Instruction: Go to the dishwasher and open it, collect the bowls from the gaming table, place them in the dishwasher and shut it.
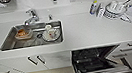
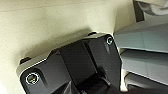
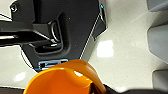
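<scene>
Close under the right pincer (image 3: 75, 75), pinching an orange bowl (image 3: 65, 80) by its rim, above pale floor. Ahead, dishwasher (image 1: 98, 62) open below the desk (image 1: 82, 34). Loading step, seemingly; next calls for lowering into the rack. Left pincer state: cannot tell.

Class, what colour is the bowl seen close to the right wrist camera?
Orange, glossy; the bowl shows best in the right wrist view.

Dishwasher (image 1: 100, 63) open, dark racks showing; orange bowl (image 3: 65, 80)
</scene>
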